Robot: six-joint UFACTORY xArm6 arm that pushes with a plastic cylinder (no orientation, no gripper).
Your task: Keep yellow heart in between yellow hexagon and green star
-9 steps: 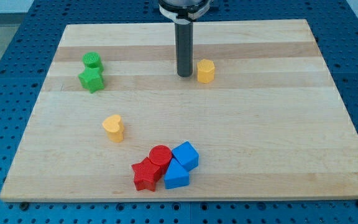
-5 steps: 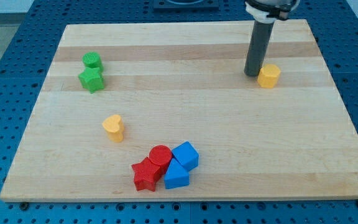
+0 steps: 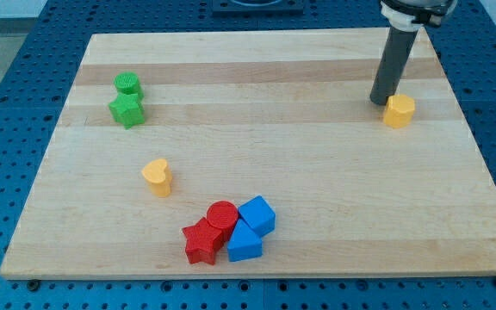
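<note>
The yellow hexagon (image 3: 399, 111) sits near the board's right edge, towards the view's top. My tip (image 3: 379, 102) touches its upper-left side. The yellow heart (image 3: 157, 176) lies left of centre, lower down. The green star (image 3: 127, 110) lies at the upper left, well above the heart.
A green cylinder (image 3: 128, 84) sits just above the green star, touching it. A cluster at the bottom centre holds a red star (image 3: 201, 243), a red cylinder (image 3: 222, 216), a blue cube (image 3: 257, 215) and a second blue block (image 3: 244, 244). The wooden board's right edge (image 3: 468, 129) is close to the hexagon.
My tip has moved right across the upper board and pushed the yellow hexagon from the centre top to near the right edge. The other blocks have not moved.
</note>
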